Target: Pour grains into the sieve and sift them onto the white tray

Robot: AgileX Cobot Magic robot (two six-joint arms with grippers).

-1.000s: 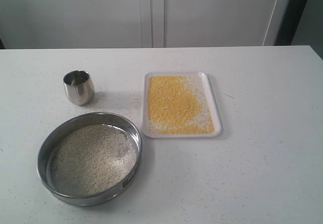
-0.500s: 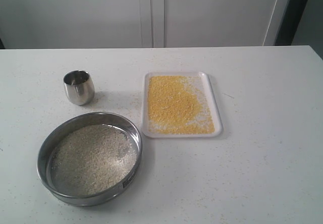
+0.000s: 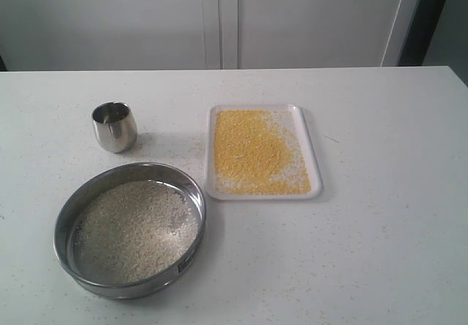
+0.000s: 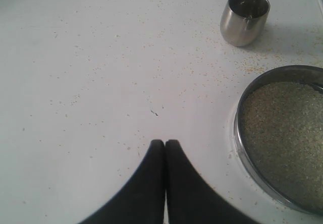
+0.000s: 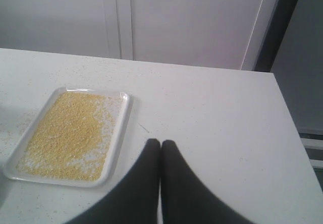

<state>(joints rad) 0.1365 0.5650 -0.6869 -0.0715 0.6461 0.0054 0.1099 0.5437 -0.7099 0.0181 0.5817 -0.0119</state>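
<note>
The steel sieve (image 3: 130, 227) stands on the table at the front left, holding coarse pale grains (image 3: 135, 230); it also shows in the left wrist view (image 4: 280, 135). To its right behind lies the white tray (image 3: 315, 165) spread with fine golden-yellow grains (image 3: 252, 151), seen too in the right wrist view (image 5: 119, 133). Neither arm appears in the exterior view. My left gripper (image 4: 165, 142) is shut and empty over bare table beside the sieve. My right gripper (image 5: 160, 142) is shut and empty beside the tray.
A small rounded steel cup (image 3: 114, 126) stands upright behind the sieve, also in the left wrist view (image 4: 245, 17). Loose grains are scattered on the white table (image 3: 380, 252). White cabinet doors (image 3: 219, 17) rise behind the table's far edge.
</note>
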